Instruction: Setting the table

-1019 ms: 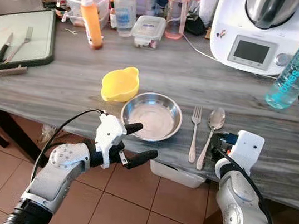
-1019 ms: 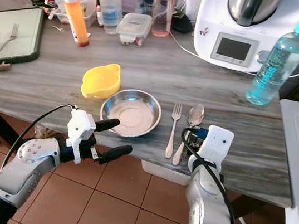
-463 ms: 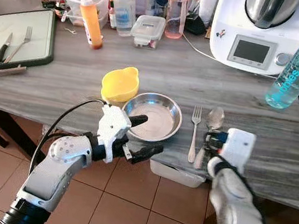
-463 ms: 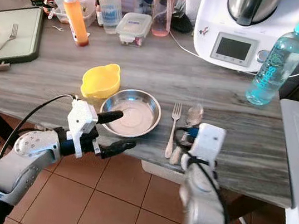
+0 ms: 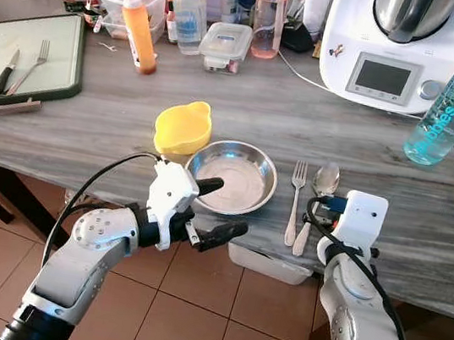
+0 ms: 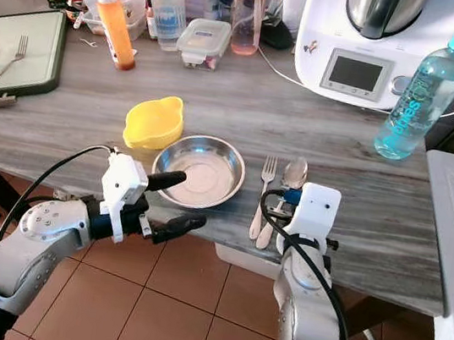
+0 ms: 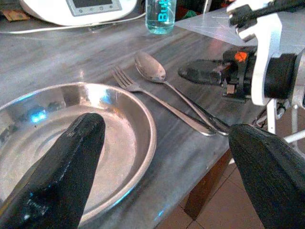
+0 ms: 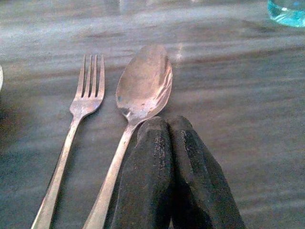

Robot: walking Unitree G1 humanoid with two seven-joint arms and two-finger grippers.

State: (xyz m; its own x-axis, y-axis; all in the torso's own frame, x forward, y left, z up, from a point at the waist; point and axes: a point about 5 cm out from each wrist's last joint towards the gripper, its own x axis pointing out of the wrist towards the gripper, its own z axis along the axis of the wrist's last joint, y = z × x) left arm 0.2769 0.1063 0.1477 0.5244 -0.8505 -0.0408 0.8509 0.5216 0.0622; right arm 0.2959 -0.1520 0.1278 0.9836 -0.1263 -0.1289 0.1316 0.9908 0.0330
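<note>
A steel bowl (image 5: pixel 230 176) sits near the table's front edge, with a yellow bowl (image 5: pixel 182 127) touching its left rim. To its right lie a fork (image 5: pixel 294 199) and a spoon (image 5: pixel 317 199), side by side. My left gripper (image 5: pixel 216 211) is open at the table edge. One finger (image 7: pixel 62 162) reaches over the steel bowl's near rim, the other sticks out past the table's front edge. My right gripper (image 8: pixel 167 123) is shut with nothing in it. It rests low over the table right beside the spoon's handle (image 8: pixel 112 176).
A green-edged board (image 5: pixel 55 59) with a knife and a fork lies far left. An orange bottle (image 5: pixel 139 33), jars and boxes stand at the back, beside a white kitchen machine (image 5: pixel 399 46). A water bottle (image 5: pixel 451 101) stands far right. A plastic tub (image 5: pixel 268 266) sits under the table.
My left gripper has risen toward the steel bowl, one finger now over its rim. My right gripper swung left against the spoon; the spoon's handle lies slightly closer to the fork.
</note>
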